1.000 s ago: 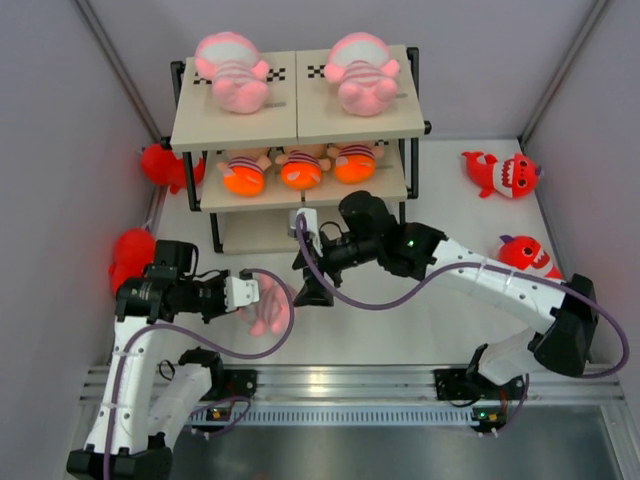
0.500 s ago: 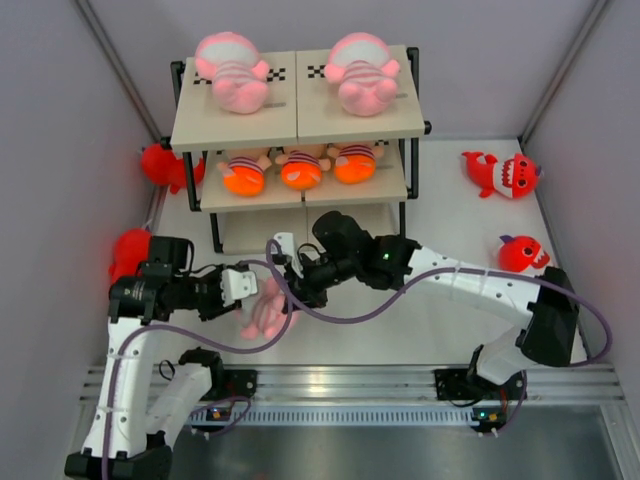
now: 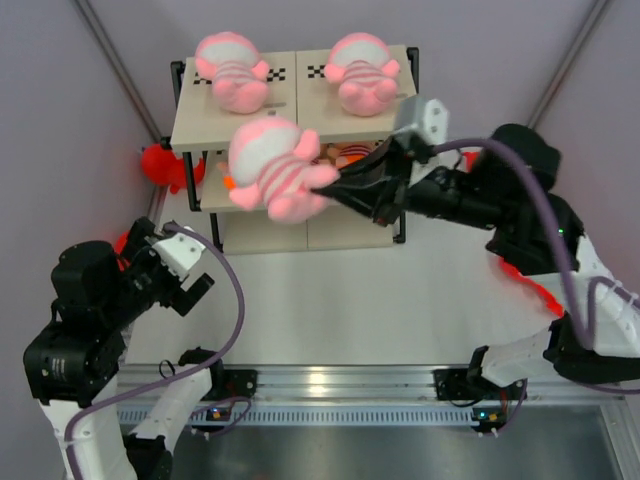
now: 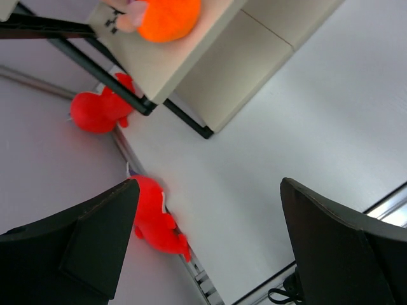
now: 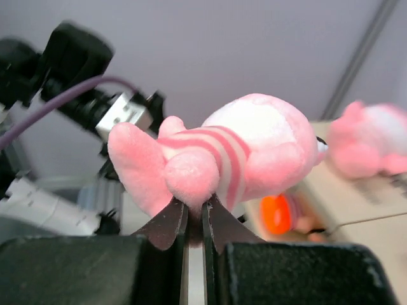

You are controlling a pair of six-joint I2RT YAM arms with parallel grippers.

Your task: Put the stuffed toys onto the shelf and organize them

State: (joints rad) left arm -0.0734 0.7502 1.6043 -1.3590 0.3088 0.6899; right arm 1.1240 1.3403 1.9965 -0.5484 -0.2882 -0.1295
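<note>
Pink striped toy (image 3: pixel 268 168), pinched in right jaws (left jaws wide, empty)

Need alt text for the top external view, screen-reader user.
The right gripper holds a pink striped plush by one limb, raised near the three-tier shelf. Two matching toys lie on top of it. The left gripper hangs open and empty at lower left.

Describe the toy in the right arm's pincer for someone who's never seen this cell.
Find the three-tier shelf at the back of the table. Before its left half, a pink striped plush hangs in mid-air, pinched by one limb in the right pincer. Its two look-alikes lie on top of the shelf; only this one is airborne.
</note>
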